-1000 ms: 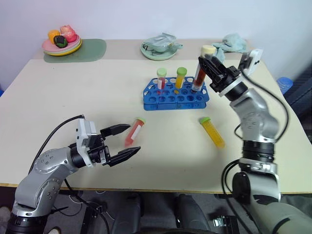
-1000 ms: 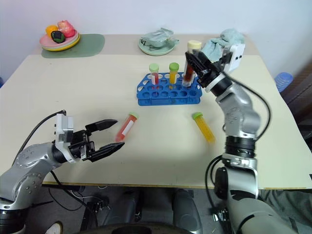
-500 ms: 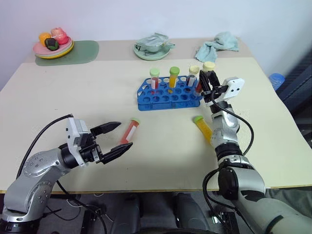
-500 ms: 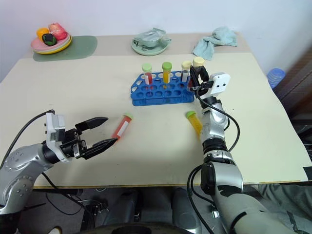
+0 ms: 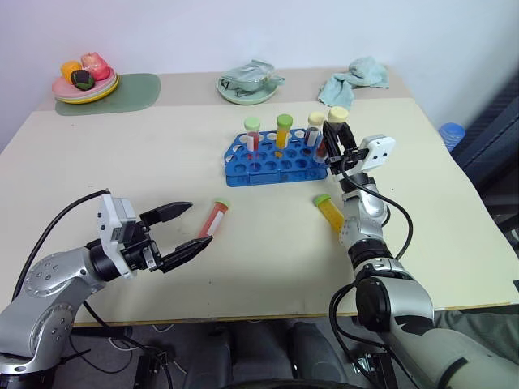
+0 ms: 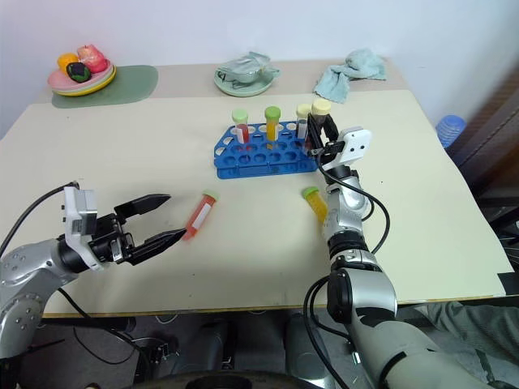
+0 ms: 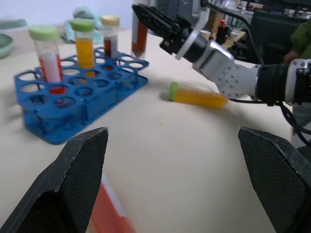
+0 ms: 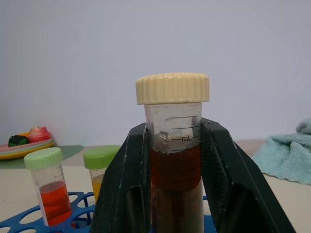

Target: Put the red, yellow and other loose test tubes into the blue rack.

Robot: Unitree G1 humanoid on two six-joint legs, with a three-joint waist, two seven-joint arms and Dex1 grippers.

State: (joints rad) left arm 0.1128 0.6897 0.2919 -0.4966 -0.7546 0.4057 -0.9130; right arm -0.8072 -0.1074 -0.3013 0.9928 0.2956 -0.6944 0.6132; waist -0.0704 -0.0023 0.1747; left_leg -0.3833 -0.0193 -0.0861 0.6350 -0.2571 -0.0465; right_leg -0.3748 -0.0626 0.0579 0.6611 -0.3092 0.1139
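Cream table (image 5: 122,162) carries everything, with a pale wall behind it. Nearest to the robot, on its left side, the left gripper (image 5: 185,228) hovers low over the table with its two fingers spread wide and nothing between them. Just beyond its tips lies the red tube (image 5: 211,220) on its side, green cap pointing away. Further to the right, the yellow tube (image 5: 331,213) also lies flat on the table, beside the right forearm. Behind these stands the blue rack (image 5: 276,162), which already has three upright tubes along its back row: a red one and a yellow one with green caps, and one with a cream cap. At the right end of the rack, the right gripper (image 5: 334,136) has its fingers closed on the brown tube (image 8: 175,160) with a cream cap, held upright above the rack. At the far edge of the table are a plate of fruit (image 5: 85,77) on a green mat, a green dish (image 5: 246,83) and a teal cloth (image 5: 354,77)
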